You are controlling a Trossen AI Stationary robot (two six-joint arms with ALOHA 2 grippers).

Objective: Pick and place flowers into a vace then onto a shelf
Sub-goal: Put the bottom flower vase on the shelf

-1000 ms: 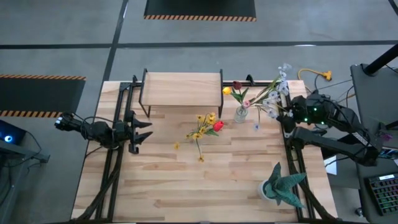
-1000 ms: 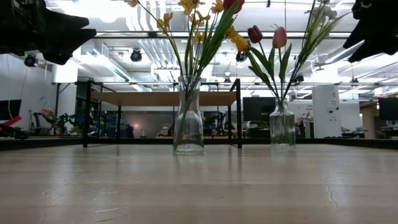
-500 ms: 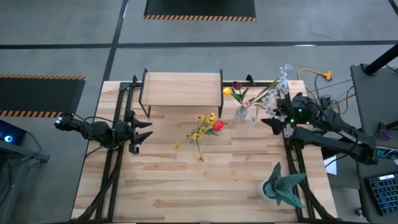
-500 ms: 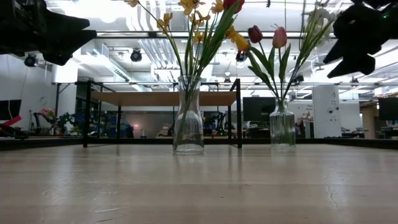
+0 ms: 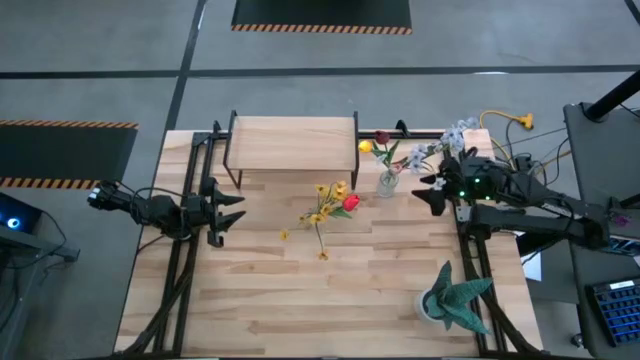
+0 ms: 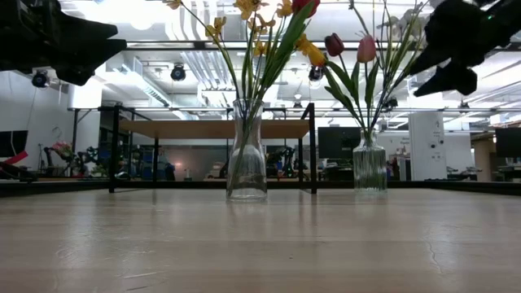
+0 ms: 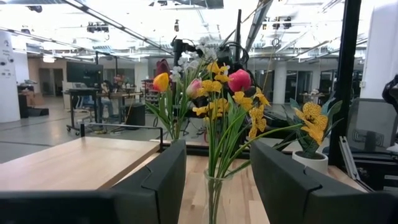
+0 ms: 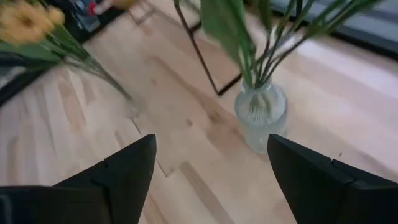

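Right gripper [image 5: 428, 193] spread wide and empty, raised above the light wooden plank surface [image 5: 300, 300], just beside the small ribbed clear glass vase [image 5: 387, 184]; not touching it. That vase packed with thin green-stemmed flowers, red, yellow, pink and white blossoms [image 5: 385, 148], standing on the surface near the right end of the low shelf with pale wooden top and thin black legs [image 5: 292, 143]. Shelf top bare. Taller clear glass vase [image 6: 247, 151] with yellow and red flowers [image 5: 335, 198] standing mid-surface, in front of the shelf. Teal spiky-leaved potted plant [image 5: 450, 298] at the near right corner of the surface. Left gripper [image 5: 228, 210] parked at the left side of the surface, partly spread, empty, pointed toward the taller vase.
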